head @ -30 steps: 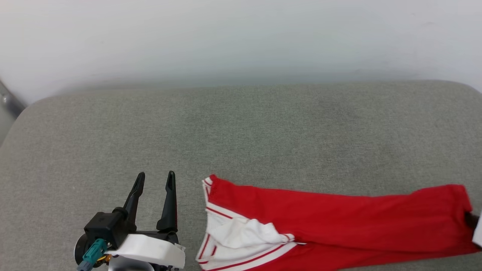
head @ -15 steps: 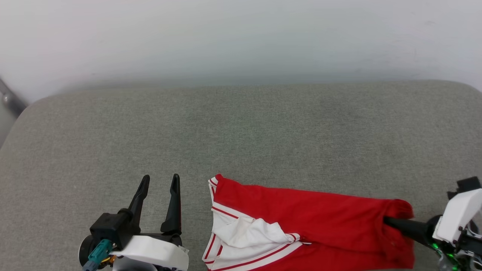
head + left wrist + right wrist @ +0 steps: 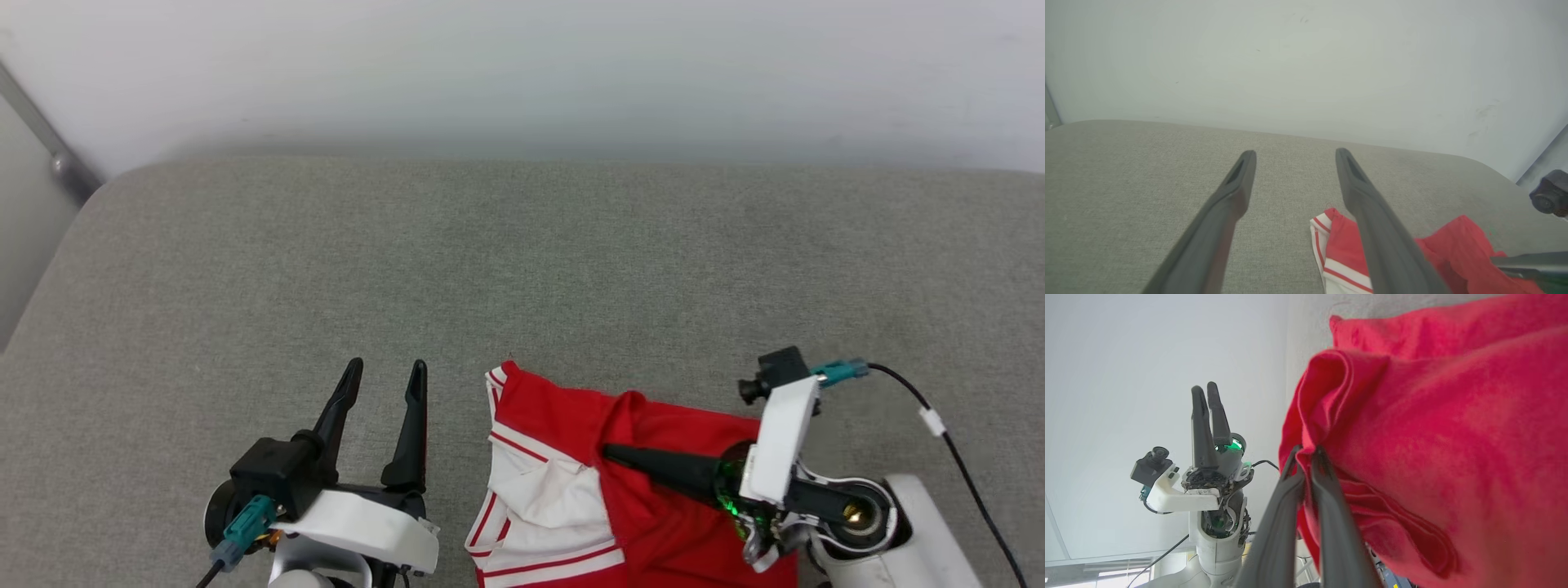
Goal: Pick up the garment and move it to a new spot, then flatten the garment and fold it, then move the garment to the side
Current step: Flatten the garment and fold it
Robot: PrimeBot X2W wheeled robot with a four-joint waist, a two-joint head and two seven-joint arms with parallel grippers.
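The garment (image 3: 555, 498), red with a white sleeve and red-white striped trim, lies bunched at the near edge of the grey cushion (image 3: 522, 269). My right gripper (image 3: 608, 451) points left across it, shut on a raised fold of its red cloth. In the right wrist view the fingertips (image 3: 1306, 451) pinch that fold, and the red garment (image 3: 1433, 416) drapes to the right. My left gripper (image 3: 387, 371) stands open just left of the garment without touching it. In the left wrist view its fingers (image 3: 1295, 155) frame bare cushion, with the garment's (image 3: 1343, 245) corner beside the right one.
A pale wall (image 3: 522, 73) runs behind the cushion. A grey metal post (image 3: 49, 139) slants at the upper left. A black cable (image 3: 947, 433) trails from the right wrist.
My right gripper has come in from the right edge, dragging the garment's right end leftward over itself, so the red cloth is now doubled and shorter. The head view shifted slightly. The left gripper stays open.
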